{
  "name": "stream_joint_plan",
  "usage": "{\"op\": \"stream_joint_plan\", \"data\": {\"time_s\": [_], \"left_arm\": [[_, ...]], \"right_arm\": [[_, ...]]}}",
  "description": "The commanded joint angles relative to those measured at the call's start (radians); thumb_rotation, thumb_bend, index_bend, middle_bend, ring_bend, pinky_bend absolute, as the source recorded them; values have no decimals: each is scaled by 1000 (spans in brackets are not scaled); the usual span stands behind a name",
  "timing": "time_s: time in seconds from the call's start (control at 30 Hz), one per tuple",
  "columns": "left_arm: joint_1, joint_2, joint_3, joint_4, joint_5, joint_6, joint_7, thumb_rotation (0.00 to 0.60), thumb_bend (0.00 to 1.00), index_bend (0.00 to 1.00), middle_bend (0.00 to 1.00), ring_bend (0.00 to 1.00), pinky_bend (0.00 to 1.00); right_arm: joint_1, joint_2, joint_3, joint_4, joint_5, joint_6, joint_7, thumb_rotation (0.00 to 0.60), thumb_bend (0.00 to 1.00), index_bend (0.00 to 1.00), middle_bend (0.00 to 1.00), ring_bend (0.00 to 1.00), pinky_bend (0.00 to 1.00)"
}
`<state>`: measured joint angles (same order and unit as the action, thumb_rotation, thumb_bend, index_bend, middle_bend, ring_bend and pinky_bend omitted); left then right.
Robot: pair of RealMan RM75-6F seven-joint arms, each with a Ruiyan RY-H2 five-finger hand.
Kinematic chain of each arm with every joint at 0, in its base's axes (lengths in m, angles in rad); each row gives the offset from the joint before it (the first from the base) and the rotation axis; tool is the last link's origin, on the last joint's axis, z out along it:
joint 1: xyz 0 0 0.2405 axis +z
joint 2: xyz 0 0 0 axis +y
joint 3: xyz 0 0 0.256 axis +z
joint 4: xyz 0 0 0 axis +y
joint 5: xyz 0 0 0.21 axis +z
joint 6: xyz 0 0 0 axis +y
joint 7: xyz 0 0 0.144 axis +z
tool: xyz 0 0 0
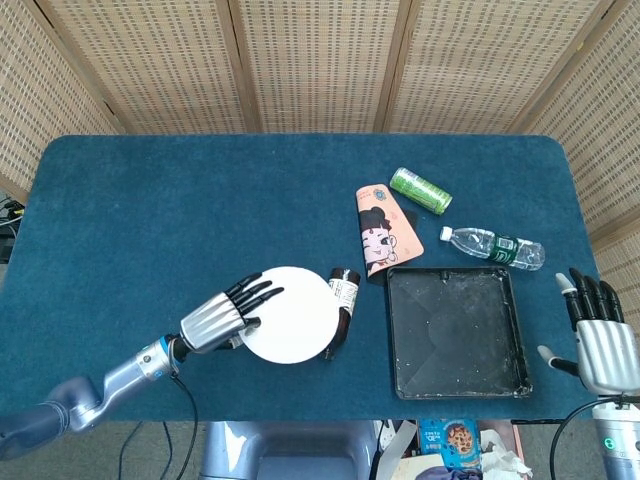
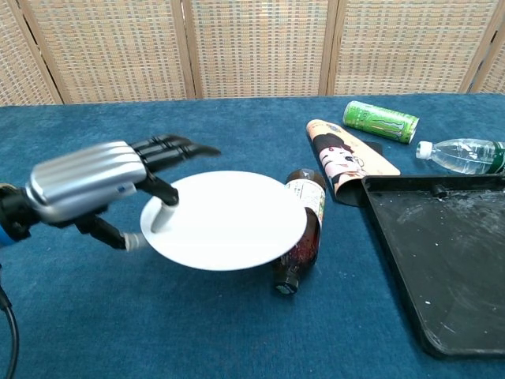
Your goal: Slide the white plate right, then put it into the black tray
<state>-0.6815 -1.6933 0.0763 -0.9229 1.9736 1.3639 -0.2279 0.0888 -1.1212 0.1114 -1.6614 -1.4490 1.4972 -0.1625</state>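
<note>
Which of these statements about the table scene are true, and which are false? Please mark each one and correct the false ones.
1. The left hand holds the white plate. True.
2. The white plate lies inside the black tray. False: it is held left of the tray, in front of the brown bottle.
3. The green can stands upright. False: it lies on its side.
4. The right hand holds nothing. True.
5. The clear water bottle lies on its side beyond the tray. True.
</note>
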Motion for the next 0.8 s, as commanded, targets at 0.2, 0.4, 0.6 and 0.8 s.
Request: {"op": "stream_joint_plan", "data": {"time_s": [0.2,0.4,0.6,0.8], "left_arm": [[-48,-74,91,159,82,4,1,600,0,3,0,0,0],[-39,-64,117,133,61,31,-53,600,0,0,0,0,0],[-16,-17,114,78,30,91,-91,600,0,0,0,0,0],[13,91,99,-30,-29,138,-147,558,0,0,0,0,0]], "right_arm": [[-1,0,0,-2,4,1,-4,600,0,0,0,0,0],[-2,1,-3,-4,-1,4,-8,600,0,0,0,0,0],[-2,0,-6,-4,-10,7,-16,600,0,0,0,0,0],[0,-6,-15,-3,-23,5,-41,600,0,0,0,0,0]]}}
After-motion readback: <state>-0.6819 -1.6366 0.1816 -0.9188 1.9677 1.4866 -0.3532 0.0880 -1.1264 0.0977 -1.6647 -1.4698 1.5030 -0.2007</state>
